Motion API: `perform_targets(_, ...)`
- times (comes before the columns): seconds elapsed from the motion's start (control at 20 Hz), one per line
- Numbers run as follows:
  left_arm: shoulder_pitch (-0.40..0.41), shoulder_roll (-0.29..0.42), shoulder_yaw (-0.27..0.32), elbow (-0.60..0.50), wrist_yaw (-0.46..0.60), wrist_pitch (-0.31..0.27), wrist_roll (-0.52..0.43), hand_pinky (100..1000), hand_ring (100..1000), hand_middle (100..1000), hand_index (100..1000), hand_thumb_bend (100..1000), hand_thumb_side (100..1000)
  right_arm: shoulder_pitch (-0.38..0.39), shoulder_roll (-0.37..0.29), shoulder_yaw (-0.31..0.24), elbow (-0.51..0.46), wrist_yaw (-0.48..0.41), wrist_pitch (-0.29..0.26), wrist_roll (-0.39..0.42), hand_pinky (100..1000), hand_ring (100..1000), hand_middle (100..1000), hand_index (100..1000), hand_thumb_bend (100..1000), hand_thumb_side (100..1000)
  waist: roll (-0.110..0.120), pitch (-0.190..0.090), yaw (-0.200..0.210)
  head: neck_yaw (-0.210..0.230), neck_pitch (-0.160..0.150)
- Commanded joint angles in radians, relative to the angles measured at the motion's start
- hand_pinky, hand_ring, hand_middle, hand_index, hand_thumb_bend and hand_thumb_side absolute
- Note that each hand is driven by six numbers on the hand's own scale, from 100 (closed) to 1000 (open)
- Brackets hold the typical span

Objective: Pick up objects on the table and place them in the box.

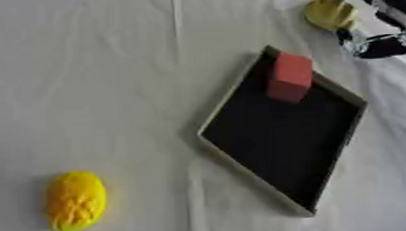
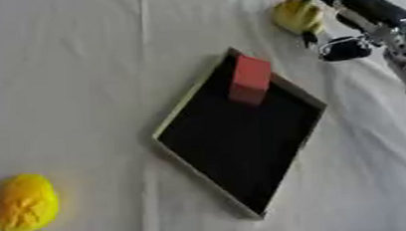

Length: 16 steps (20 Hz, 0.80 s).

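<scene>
White cloth covers the worktop (image 1: 109,92). From the left eye I see my right hand (image 1: 377,13) at the far right corner, fingers open beside a small yellow thing (image 1: 328,13). The box (image 1: 347,135) lies just below-left, with a red block (image 1: 289,76) inside.

From the right eye, a yellow fruit (image 2: 23,204) waits far left, well apart.

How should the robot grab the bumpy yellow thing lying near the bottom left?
Probably from above, fingers and thumb across the middle of the bumpy yellow thing. It lies flat on the cloth, roughly round, with open space all around, so its sides look easiest to pinch.
</scene>
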Motion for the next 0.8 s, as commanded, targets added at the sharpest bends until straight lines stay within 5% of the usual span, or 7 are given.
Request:
perform_targets(0.05, 0.005, 0.032, 0.014, -0.019, 0.005, 0.007, 0.001, 753, 770, 694, 904, 100, 547, -0.008, -0.049, -0.021, -0.032, -0.051, -0.006, 0.001, 1000, 1000, 827, 972, 100, 201, 0.007, -0.032, -0.010, 0.000, -0.001)
perform_targets(0.4, 0.018, 0.034, 0.015, -0.019, 0.002, 0.014, -0.005, 753, 770, 694, 904, 100, 548, 0.001, -0.071, -0.047, -0.085, -0.164, 0.003, 0.019, 1000, 1000, 823, 970, 100, 217, 0.008, -0.052, -0.030, 0.006, 0.010)
perform_targets(0.8, 0.010, 0.034, 0.013, -0.019, 0.006, 0.013, -0.008, 752, 755, 694, 905, 100, 549, 0.010, -0.075, -0.061, -0.068, -0.156, 0.017, 0.019, 1000, 1000, 837, 977, 100, 206, 0.001, -0.037, -0.015, -0.001, -0.016)
